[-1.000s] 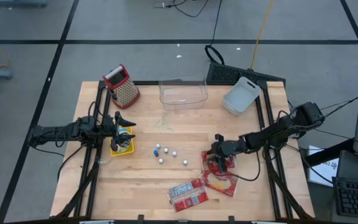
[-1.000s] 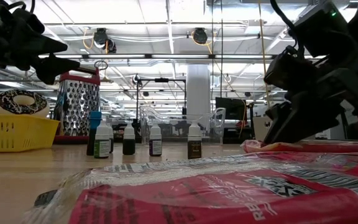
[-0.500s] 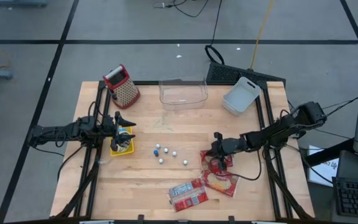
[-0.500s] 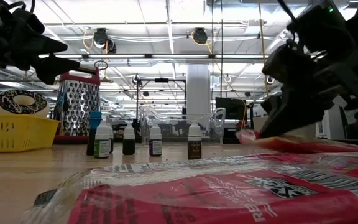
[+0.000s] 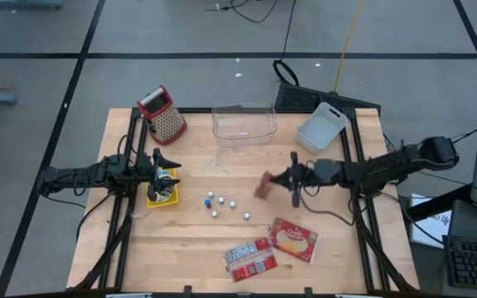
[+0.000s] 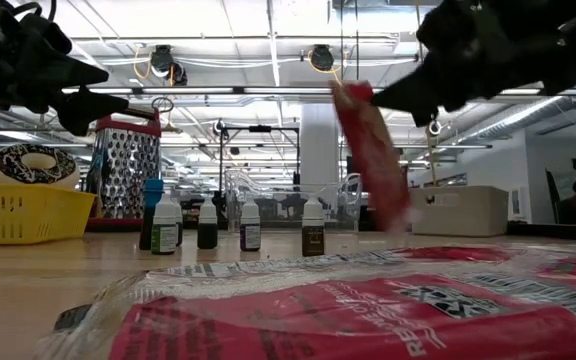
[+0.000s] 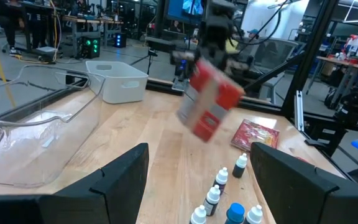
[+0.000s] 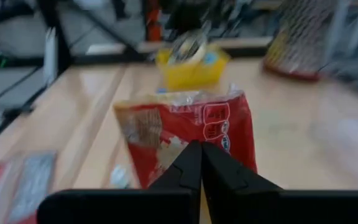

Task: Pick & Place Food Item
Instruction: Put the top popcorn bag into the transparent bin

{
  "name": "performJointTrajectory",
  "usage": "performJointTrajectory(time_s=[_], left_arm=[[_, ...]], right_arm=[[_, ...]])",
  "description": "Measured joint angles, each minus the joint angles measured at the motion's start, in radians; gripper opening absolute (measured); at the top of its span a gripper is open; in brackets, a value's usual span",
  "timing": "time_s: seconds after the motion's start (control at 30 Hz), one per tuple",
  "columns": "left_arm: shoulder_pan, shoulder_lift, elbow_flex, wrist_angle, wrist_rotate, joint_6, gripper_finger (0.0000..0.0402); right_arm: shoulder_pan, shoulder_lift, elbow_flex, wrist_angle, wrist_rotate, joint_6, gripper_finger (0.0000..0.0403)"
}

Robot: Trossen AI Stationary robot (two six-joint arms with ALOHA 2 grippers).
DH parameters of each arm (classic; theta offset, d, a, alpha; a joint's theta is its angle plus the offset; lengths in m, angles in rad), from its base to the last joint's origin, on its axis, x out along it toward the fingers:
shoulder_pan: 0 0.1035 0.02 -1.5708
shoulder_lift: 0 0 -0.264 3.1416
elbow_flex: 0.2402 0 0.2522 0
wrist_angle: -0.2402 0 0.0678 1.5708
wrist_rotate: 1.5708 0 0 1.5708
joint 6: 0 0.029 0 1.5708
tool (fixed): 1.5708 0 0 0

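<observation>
A red food packet (image 5: 263,186) hangs in the air right of the table's middle, with my right gripper (image 5: 278,179) shut on it. The low view shows that packet (image 6: 373,160) dangling below the gripper, and it also shows in the left wrist view (image 7: 207,106). A second red packet (image 5: 293,240) lies flat on the table near the front. My left gripper (image 5: 175,161) stands open above the yellow basket (image 5: 161,192) at the left, with nothing between its fingers (image 7: 123,174). My right gripper pinches the red packet's near edge (image 8: 194,138) between its two shut fingers (image 8: 219,168). The fingers come about level from the table's right side. The packet is lifted clear of the table and hangs tilted below the fingers from its top end (image 6: 353,95).
A clear tub (image 5: 243,124) and a white bin (image 5: 321,126) stand at the far edge, with a grater (image 5: 163,111) at the far left. Several small bottles (image 5: 220,204) stand mid-table. Another flat packet (image 5: 250,258) lies near the front edge.
My right gripper has taken hold of the upper red packet and has risen with it toward the table's far edge, tipping up toward level. The packet has come off the one beneath it and now hangs clear; the lower packet stays flat on the table.
</observation>
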Motion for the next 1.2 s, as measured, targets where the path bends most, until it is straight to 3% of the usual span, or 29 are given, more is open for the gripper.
performJointTrajectory(time_s=[0.4,0.6,0.77,0.87,1.0,1.2], left_arm=[[0.0,0.0,0.0,0.001,0.0,0.0,0.028],[0.0,0.0,0.0,0.001,0.0,0.0,0.028],[0.0,0.0,0.0,0.0,0.0,0.0,0.028],[0.0,0.0,0.0,0.0,0.0,0.0,0.028],[0.0,0.0,0.0,0.0,0.002,0.0,0.028],[0.0,0.0,0.0,0.0,0.003,0.0,0.028]], right_arm=[[-0.257,-0.048,0.002,0.135,0.0,-0.032,0.0],[-0.303,-0.029,0.002,0.088,-0.084,0.014,0.0],[-0.271,0.024,-0.006,-0.001,-0.134,-0.029,0.0009],[-0.225,0.055,-0.011,-0.099,-0.134,-0.157,0.0041],[-0.152,0.089,-0.011,-0.226,-0.126,-0.327,0.0118],[-0.048,0.092,-0.011,-0.405,0.188,-0.566,0.0234]])
